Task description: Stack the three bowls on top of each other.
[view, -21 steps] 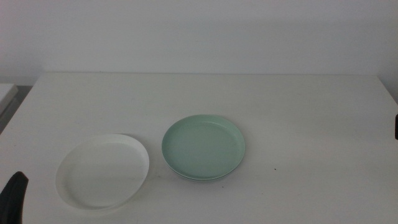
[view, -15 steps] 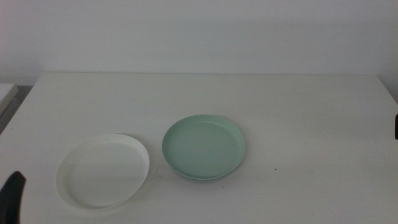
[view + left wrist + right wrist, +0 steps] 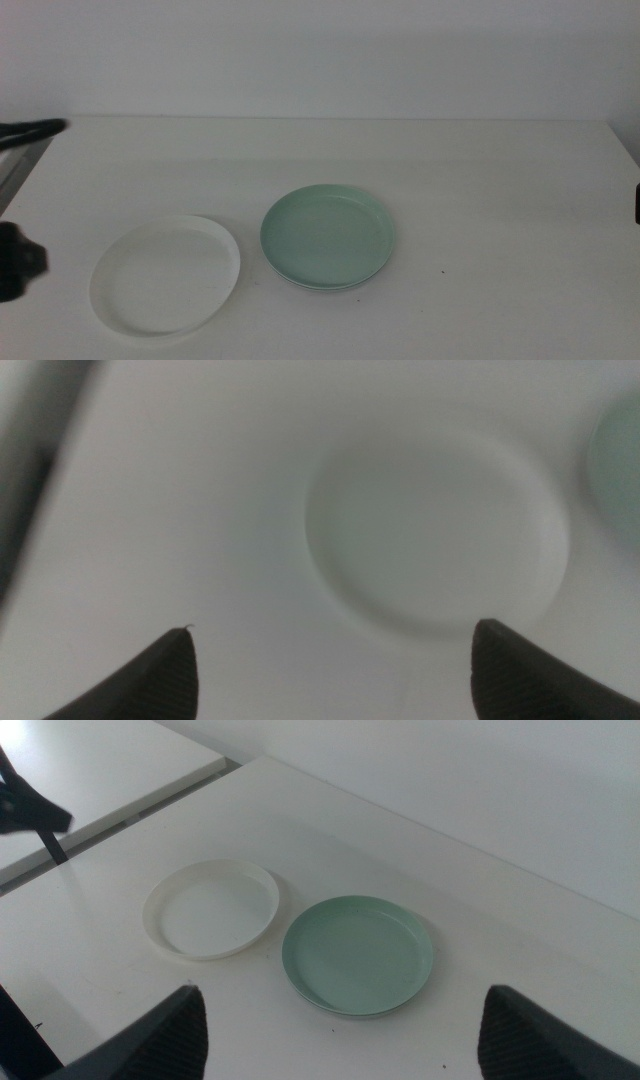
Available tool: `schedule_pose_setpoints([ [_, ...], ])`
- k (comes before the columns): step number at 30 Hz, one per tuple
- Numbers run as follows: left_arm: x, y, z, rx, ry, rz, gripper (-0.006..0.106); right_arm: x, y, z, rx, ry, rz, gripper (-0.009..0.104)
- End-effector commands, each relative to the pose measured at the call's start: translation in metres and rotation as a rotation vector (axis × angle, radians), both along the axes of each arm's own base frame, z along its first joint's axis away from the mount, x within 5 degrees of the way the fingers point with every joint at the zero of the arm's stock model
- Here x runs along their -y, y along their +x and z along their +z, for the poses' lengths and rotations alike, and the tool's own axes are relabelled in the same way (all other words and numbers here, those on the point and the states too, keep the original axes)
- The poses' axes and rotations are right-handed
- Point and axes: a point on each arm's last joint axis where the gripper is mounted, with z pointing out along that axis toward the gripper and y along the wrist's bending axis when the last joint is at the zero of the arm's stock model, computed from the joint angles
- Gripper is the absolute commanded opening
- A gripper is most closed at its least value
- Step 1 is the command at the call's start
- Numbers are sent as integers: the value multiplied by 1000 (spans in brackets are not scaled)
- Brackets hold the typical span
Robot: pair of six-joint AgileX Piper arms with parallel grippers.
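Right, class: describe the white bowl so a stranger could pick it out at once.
Start at the white table. Near its front sit two round shallow bowls side by side. The white bowl is the left one, lying alone, unlike the mint green bowl, which sits atop another.

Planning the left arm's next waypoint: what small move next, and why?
Probably lower the left gripper toward the near rim of the white bowl. The fingers are spread wide with the bowl in front of them, untouched. It sits alone on the table, beside the mint green bowl, which rests on another bowl. The right gripper waits back, open.
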Motion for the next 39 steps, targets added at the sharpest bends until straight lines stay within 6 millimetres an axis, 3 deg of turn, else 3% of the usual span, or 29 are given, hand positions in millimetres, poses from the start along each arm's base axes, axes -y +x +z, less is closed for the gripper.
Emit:
schedule_pose_setpoints([
  [1, 1, 18, -9, -162, -32, -16, 94, 0, 1, 0, 8, 5, -6, 93],
  [9, -9, 90, -66, -375, -73, 43, 94, 0, 1, 0, 8, 5, -6, 93],
  [18, -22, 162, -98, -459, -50, -132, 94, 0, 1, 0, 8, 5, -6, 93],
  [27, -29, 192, -139, -477, -52, -158, 91, 0, 1, 0, 2, 12, -10, 93],
  [32, -29, 194, -149, -500, -63, -157, 75, 0, 1, 0, 2, 12, -10, 93],
  [35, -29, 194, -153, -512, -66, -157, 57, 0, 1, 0, 2, 12, -10, 93],
  [39, -28, 194, -157, -524, -77, -147, 23, 0, 1, 0, 2, 12, -10, 93],
])
